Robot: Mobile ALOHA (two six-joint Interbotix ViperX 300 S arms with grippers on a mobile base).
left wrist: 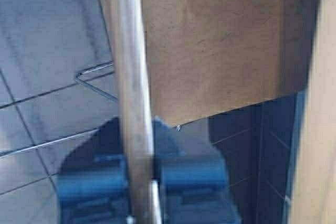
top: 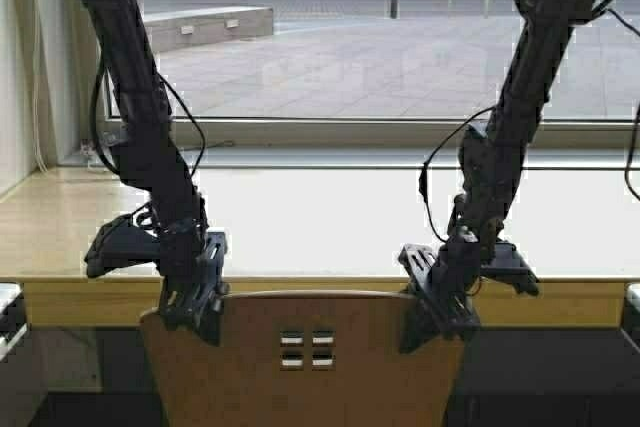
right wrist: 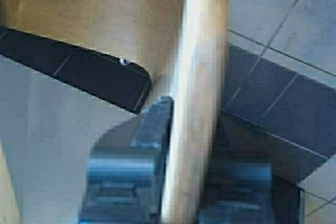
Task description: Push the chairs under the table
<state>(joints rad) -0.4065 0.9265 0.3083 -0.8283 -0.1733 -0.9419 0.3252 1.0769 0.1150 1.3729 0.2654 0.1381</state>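
Note:
One tan plywood chair (top: 300, 367) with four square cutouts stands in front of me, its backrest top level with the front edge of the pale wood table (top: 320, 222). My left gripper (top: 193, 309) is shut on the backrest's left top corner. My right gripper (top: 432, 319) is shut on its right top corner. In the left wrist view the backrest edge (left wrist: 131, 77) runs between my fingers (left wrist: 189, 174), with the seat (left wrist: 220, 40) beyond. In the right wrist view the backrest edge (right wrist: 199, 87) sits between my fingers (right wrist: 152, 129).
A large window (top: 380, 37) rises behind the table, with a sill along its far edge. A wall (top: 15, 67) stands at the left. Dark tiled floor (left wrist: 47, 51) lies under the chair. Pale objects sit at the far left (top: 8, 307) and far right (top: 632, 299) edges.

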